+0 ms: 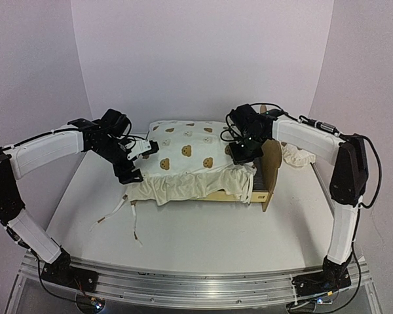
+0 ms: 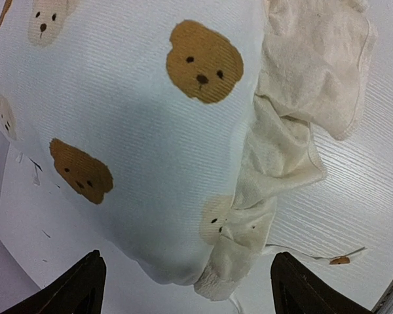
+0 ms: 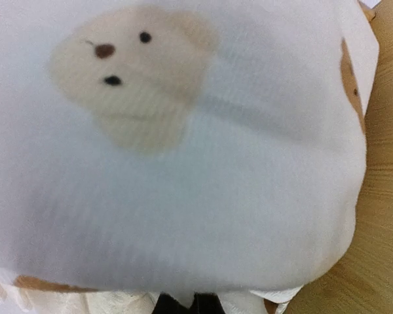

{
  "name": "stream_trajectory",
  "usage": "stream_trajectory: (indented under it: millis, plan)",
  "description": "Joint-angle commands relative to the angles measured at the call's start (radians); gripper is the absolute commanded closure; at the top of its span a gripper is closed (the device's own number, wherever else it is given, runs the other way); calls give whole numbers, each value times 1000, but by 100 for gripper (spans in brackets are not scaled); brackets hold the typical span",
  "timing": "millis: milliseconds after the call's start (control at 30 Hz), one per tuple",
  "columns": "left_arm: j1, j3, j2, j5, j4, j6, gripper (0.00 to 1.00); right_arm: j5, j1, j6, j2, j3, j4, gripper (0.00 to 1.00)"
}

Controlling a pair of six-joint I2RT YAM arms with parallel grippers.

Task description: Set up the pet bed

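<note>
The pet bed (image 1: 271,169) stands mid-table, its tall wooden headboard on the right and its light-wood rail showing under cream ruffles. A large cream bear-print cushion (image 1: 183,154) lies on it, its ruffled skirt draped over the front. My left gripper (image 1: 139,161) hovers open at the cushion's left corner (image 2: 216,261), which sits between the two fingers (image 2: 78,288) without touching them. My right gripper (image 1: 240,156) is at the cushion's right end by the headboard (image 3: 386,196). Its fingertips (image 3: 209,305) are shut together on a pinch of the cushion's (image 3: 183,196) white fabric.
Tie strings (image 1: 118,212) trail over the white table in front of the bed's left corner. A crumpled cream fabric piece (image 1: 295,156) lies behind the headboard, under the right arm. White walls enclose the table at the back and sides.
</note>
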Motion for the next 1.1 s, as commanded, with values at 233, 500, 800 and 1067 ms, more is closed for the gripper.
stream_trajectory:
  millis: [233, 500, 800, 1067]
  plan:
    - [-3, 37, 26, -10, 42, 15, 11, 40, -28, -26, -65, 177, 7, 100]
    - [-17, 66, 107, -11, 63, 9, 18, 19, -68, -18, -24, 208, 8, 100]
    - [-19, 129, 120, 35, 30, -21, 97, -7, -76, -19, -31, 158, 7, 96]
    - [-19, 321, 185, 140, -44, -153, 100, -134, -62, -64, -88, 166, 3, 60]
